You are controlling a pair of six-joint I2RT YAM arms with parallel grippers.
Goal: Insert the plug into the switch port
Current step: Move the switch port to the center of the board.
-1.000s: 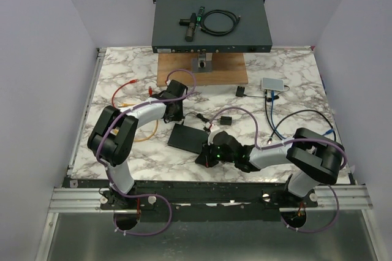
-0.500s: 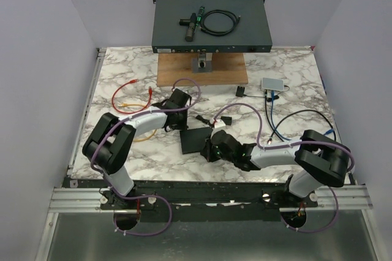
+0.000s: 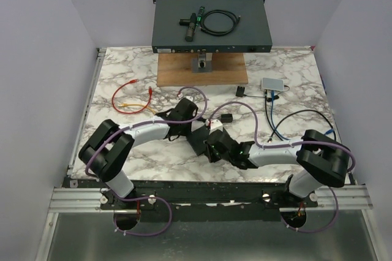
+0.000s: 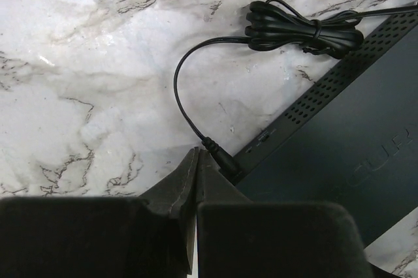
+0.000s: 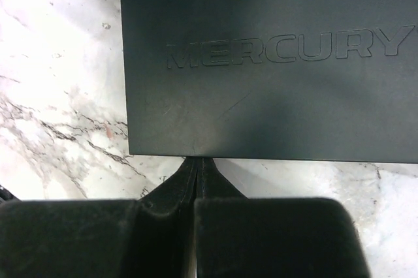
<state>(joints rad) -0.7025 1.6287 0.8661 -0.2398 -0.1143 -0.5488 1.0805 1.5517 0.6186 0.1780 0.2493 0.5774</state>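
Plug [image 4: 219,157] at the switch port, seating stage. From the left wrist, the barrel plug lies low over the marble table [image 4: 85,62] with its nose against the side wall of the switch [image 4: 353,154]. Whether it has entered the port or only rests at the mouth cannot be told. Its cable [image 4: 177,89] loops back to a tied coil [image 4: 304,27] lying beside the switch.

Left gripper [image 4: 196,158]: jaws clenched together on nothing, tips just beside the plug's rear end.

Right gripper [image 5: 196,162]: jaws likewise pressed together and empty, tips touching the edge of the switch below the embossed MERCURY lettering [image 5: 287,46].

From overhead, the two arms meet near the middle of the table with the switch between them.

Reading: the left tips appear set to act as a pusher and the right tips as a backstop. The push should run along the plug's axis, square to the switch wall. An off-axis push would likely skid the plug along the wall or swing the light switch round the right tips. The backstop probably serves best directly opposite the port. The slack cable should offer little resistance.
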